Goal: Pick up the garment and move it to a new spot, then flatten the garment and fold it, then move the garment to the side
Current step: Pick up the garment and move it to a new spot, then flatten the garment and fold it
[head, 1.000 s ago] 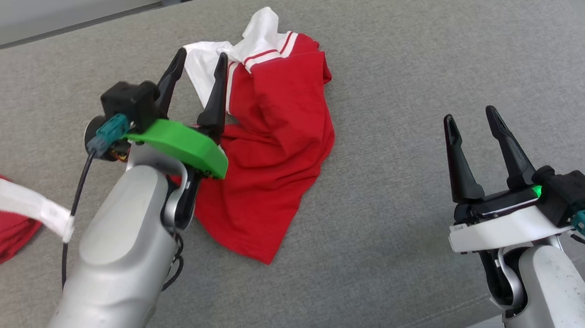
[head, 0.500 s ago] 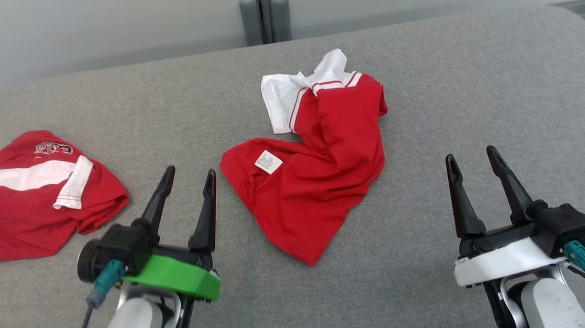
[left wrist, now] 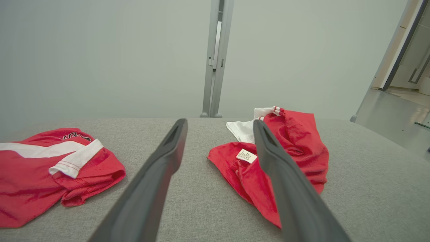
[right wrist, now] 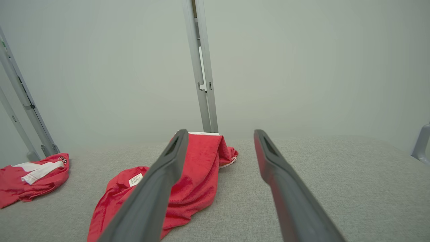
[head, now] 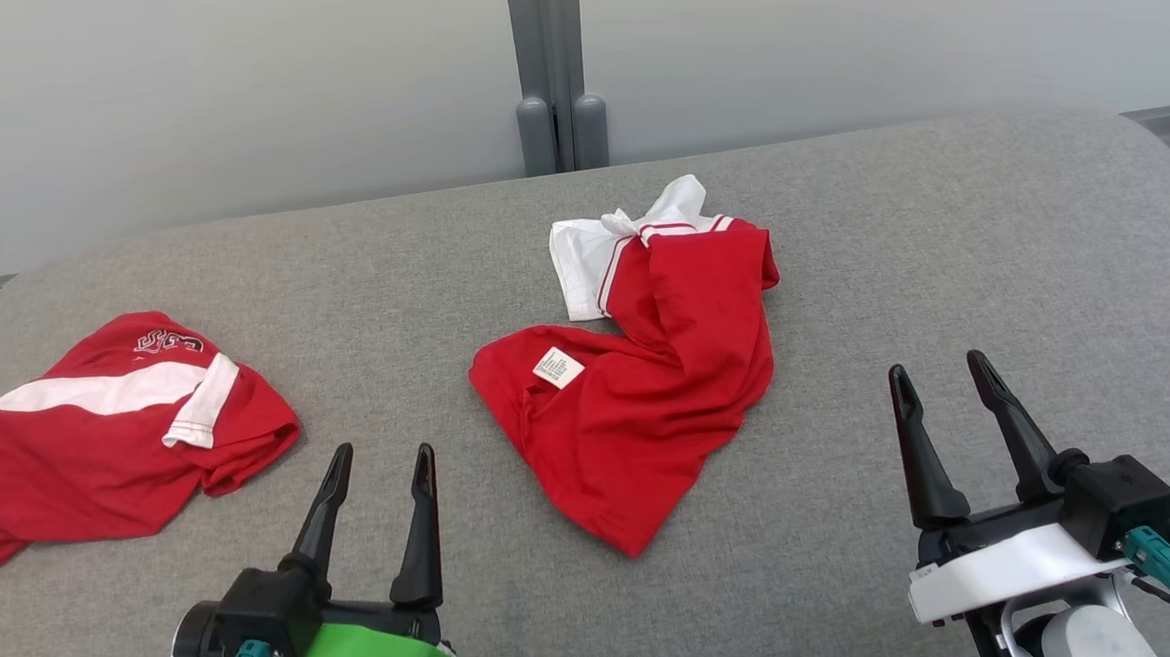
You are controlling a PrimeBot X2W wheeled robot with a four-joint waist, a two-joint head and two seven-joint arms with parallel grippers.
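The garment [head: 667,364] is a red shirt with a white collar part and a white label, lying crumpled in the middle of the grey cushioned surface [head: 941,250]. My left gripper [head: 383,451] is open and empty at the near left, short of the garment's near-left edge. My right gripper [head: 937,366] is open and empty at the near right, apart from the cloth. In the left wrist view the garment [left wrist: 302,144] lies ahead and right of the left gripper [left wrist: 220,122]. In the right wrist view the garment [right wrist: 198,174] lies ahead and left of the right gripper [right wrist: 220,131].
A second red garment with a white stripe [head: 100,444] lies crumpled at the far left, also in the wrist views [left wrist: 33,181] [right wrist: 30,178]. A pale wall with a grey post [head: 546,70] stands behind the surface's far edge. The surface rounds off at left and right.
My left arm has drawn back from over the garment to the near left, still open. The head camera has tilted up, so the wall and the second garment now show. The garment lies as before.
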